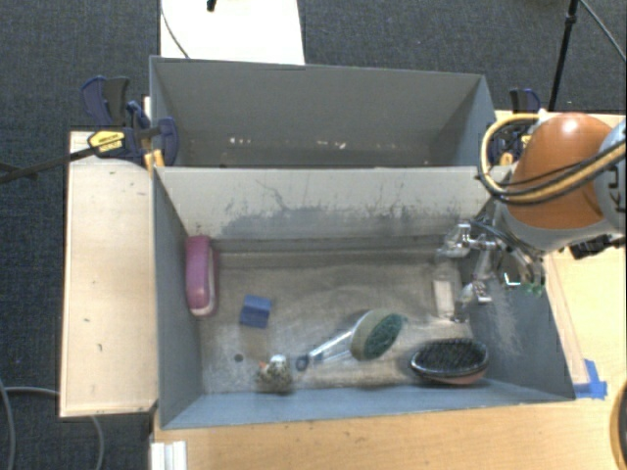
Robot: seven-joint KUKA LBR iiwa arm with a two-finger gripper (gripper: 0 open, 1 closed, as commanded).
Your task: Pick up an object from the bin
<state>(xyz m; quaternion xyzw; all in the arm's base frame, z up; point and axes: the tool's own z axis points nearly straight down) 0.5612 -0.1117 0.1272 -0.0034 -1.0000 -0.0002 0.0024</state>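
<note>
Claw [468,267]: low inside the bin [323,116] at the right of the frame, under the arm's orange cover [558,179]. Open or closed? Can't tell from this angle, and nothing shows gripped in it.
Far left: a pink oblong thing [199,274] lies lengthwise against the left wall, probably where the sloping side let it settle.
Left of centre: a little blue block [255,310] sits flat on the floor, just beside the pink one but apart from it.
Lower left: a small pale, lumpy thing [276,372] lies near the front wall; too small to name.
Centre: a green-headed brush [367,336] lies on its side, silver handle slanting down towards that lump and nearly reaching it.
Lower right: a black oval brush [449,360] lies bristles up, close to the front wall.
Right: a small pale piece [445,298] stands on the floor just left of the claw, the nearest thing to it, with the black brush next nearest below it.
Layout: everything lies loose and single, nothing heaped, so each thing looks free to take without disturbing a neighbour.
Step in hand: by my reading this is the approach, with no grasp made yet, and the small pale piece is the likeliest pick.
Next move: the claw would need to shift slightly left and settle around that piece.
Risk: the piece is slim and could tip or skid away.
</note>
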